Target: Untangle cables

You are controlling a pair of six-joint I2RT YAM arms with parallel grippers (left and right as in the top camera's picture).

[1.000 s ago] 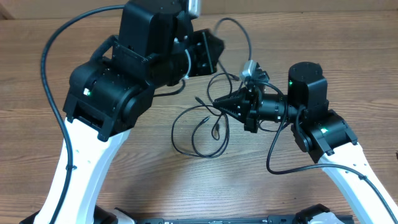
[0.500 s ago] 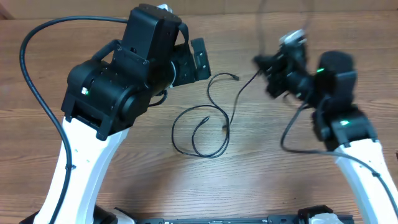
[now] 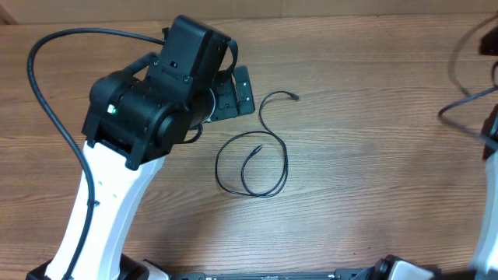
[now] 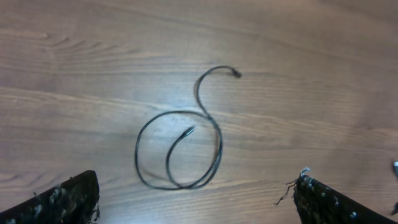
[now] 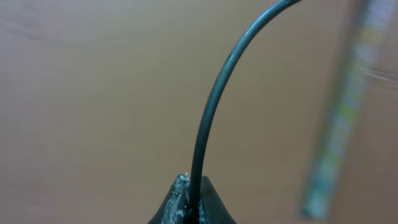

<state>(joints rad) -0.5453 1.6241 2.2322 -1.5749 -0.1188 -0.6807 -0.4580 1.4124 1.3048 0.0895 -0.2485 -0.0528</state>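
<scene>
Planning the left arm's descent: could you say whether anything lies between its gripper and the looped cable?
Nothing visible does: only bare table lies between the open left gripper and the looped cable.

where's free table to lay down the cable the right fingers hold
Bare wood for the held cable spans right of the looped cable, and below the loop. Crowded left, under the left arm.

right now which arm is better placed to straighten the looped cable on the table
Left. Its open pincer hovers by the looped cable; the right pincer is shut on the other cable, far off at the right.
</scene>
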